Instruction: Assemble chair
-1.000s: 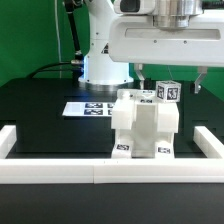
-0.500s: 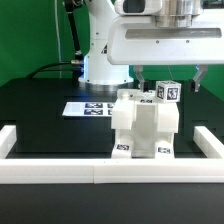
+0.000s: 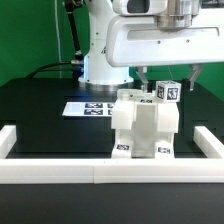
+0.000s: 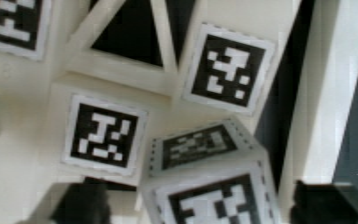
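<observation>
Since the earlier frame the gripper point(image 3: 168, 86) has drawn its fingers inward, yet they stand apart and clear of the tagged post point(image 3: 168, 95) atop the chair point(image 3: 140, 128), which sits just behind the border rail point(image 3: 50, 170); centre that post between them before you close.

Plain green backdrop wall point(image 3: 25, 40) fills upper left of the exterior view. Matte black tabletop point(image 3: 40, 115) across mid frame, w/ low white border rail point(image 3: 50, 172) along btm. Flat white marker board point(image 3: 85, 107) centre-left. Light even, soft.
</observation>
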`<act>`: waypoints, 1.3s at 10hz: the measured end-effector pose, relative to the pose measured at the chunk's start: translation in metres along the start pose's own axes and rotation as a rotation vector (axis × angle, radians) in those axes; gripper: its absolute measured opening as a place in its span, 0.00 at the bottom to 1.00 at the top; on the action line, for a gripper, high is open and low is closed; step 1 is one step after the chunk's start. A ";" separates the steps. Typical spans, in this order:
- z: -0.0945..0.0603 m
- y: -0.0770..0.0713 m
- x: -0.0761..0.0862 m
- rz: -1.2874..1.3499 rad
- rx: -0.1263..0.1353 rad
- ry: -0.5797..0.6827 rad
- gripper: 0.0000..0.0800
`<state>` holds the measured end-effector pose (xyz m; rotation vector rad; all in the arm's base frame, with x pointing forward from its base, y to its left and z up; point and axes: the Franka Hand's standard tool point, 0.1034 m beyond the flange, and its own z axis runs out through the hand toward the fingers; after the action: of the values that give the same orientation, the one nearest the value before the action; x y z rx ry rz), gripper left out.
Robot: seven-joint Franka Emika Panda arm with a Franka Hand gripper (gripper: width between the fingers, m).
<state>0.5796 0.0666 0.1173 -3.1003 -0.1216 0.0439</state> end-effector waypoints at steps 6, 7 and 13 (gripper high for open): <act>0.000 0.000 0.000 0.262 0.001 0.000 0.36; 0.000 0.000 0.000 0.309 0.001 0.000 0.36; 0.001 -0.001 0.000 0.709 0.003 -0.003 0.36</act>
<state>0.5790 0.0679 0.1168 -2.9587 0.9643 0.0668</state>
